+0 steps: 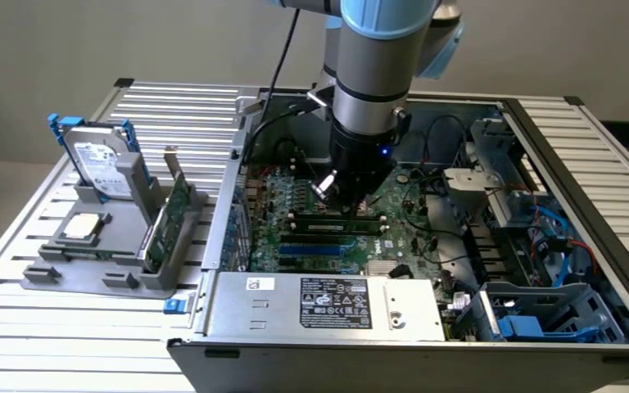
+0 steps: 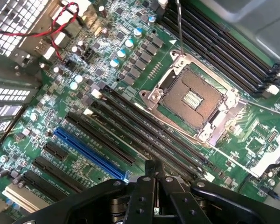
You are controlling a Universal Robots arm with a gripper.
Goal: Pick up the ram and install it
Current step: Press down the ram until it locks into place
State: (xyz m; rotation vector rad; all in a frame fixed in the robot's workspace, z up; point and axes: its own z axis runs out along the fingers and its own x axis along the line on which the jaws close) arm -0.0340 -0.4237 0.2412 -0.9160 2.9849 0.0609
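My gripper (image 1: 331, 195) is down inside the open computer case (image 1: 576, 164), just above the motherboard's long black memory slots (image 1: 337, 223). A narrow green stick with dark chips, the ram (image 1: 342, 219), appears to sit in one of those slots directly below the fingertips. In the wrist view the two black fingers (image 2: 147, 186) are pressed together over the row of slots (image 2: 144, 126), and nothing shows between them. I cannot tell whether the fingertips touch the ram.
The empty processor socket (image 2: 191, 98) lies beside the slots, with a blue expansion slot (image 2: 91, 156) on their other side. On the exterior view's left, a grey holder (image 1: 85, 270) carries a hard drive (image 1: 96, 164), an expansion card (image 1: 173, 217) and a processor (image 1: 83, 228). The power supply (image 1: 326, 303) fills the left of the case front.
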